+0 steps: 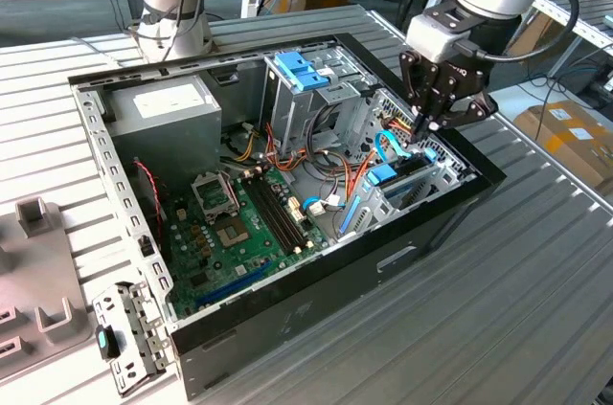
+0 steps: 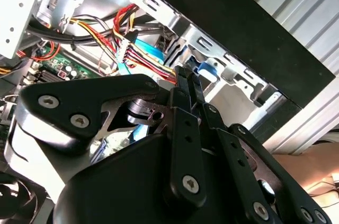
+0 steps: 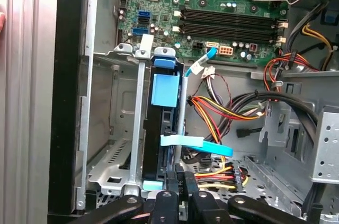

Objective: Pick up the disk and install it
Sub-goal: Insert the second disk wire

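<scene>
The disk (image 3: 161,128) stands on edge inside the metal drive cage (image 3: 114,144) of the open computer case (image 1: 316,314). Its dark side and light-blue carrier rail (image 3: 165,90) show in the first wrist view. In the exterior view the disk (image 1: 395,175) sits in the cage at the case's right end. My gripper (image 1: 423,123) hangs just above that cage, its two fingers nearly closed, most likely on something thin between them. In the second wrist view the fingertips (image 2: 186,78) point down at the cage. In the first wrist view the gripper (image 3: 180,176) is at the disk's near end, beside a power connector.
Red, yellow and black cables (image 3: 222,110) run close beside the disk. The green motherboard (image 1: 239,223), power supply (image 1: 168,103) and a blue-topped upper bay (image 1: 302,70) fill the case. A second arm's base (image 1: 177,3) stands behind. Grey fixtures (image 1: 38,261) and a bracket (image 1: 120,338) lie on the exterior view's left.
</scene>
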You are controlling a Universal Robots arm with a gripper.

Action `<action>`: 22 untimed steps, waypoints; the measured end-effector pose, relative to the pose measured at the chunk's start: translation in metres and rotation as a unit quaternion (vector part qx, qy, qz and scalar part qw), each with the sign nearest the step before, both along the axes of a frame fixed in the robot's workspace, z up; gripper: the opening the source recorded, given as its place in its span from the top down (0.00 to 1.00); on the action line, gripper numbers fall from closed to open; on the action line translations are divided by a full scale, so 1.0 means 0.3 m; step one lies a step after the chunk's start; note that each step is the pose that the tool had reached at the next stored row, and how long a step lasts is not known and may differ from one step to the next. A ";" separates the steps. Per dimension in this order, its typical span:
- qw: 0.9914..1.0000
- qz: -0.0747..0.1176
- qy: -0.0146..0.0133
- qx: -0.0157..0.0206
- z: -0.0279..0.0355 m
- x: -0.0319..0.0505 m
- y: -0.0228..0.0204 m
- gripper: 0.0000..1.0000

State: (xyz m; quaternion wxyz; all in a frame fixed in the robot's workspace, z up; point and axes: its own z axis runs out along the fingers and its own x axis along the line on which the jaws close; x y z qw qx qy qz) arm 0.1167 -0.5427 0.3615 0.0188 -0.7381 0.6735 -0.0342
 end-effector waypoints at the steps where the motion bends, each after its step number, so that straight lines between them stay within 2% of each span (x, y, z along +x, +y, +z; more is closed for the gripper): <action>1: 1.000 0.000 0.000 0.000 0.000 -0.001 -0.008 0.84; 2: 1.000 0.000 0.000 0.000 0.000 -0.002 -0.019 0.84; 4: 1.000 0.000 0.000 0.001 0.000 -0.004 -0.026 0.84; 8: 1.000 -0.016 0.000 0.001 -0.002 -0.005 -0.029 0.84; 9: 1.000 -0.016 0.000 0.008 -0.003 -0.005 -0.029 0.84; 10: 1.000 -0.016 0.000 0.011 -0.003 -0.005 -0.030 0.84; 12: 1.000 -0.016 0.000 0.015 -0.003 -0.006 -0.034 0.84; 17: 1.000 -0.016 0.000 0.019 -0.006 -0.018 -0.044 0.84; 21: 1.000 -0.016 0.000 0.019 -0.007 -0.020 -0.044 0.84; 22: 1.000 -0.016 0.000 0.021 -0.013 -0.021 -0.046 0.84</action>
